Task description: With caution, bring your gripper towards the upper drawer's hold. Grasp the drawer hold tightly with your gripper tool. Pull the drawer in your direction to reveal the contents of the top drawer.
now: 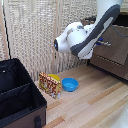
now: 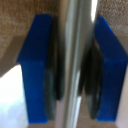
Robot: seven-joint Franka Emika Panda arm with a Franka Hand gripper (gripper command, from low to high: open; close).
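In the wrist view we see our gripper (image 2: 75, 67) clenched on the drawer hold (image 2: 76, 50): the silvery bar runs between the two blue fingers (image 2: 37, 70), both pads against it. In the exterior view our arm (image 1: 85, 35) hides the gripper against the top drawer (image 1: 117, 42). Bare wooden table top (image 1: 95, 105) lies open below it. Well away down there stand a blue bowl (image 1: 69, 84), a printed box (image 1: 50, 85) and an open black case (image 1: 17, 97), whose contents we cannot tell.
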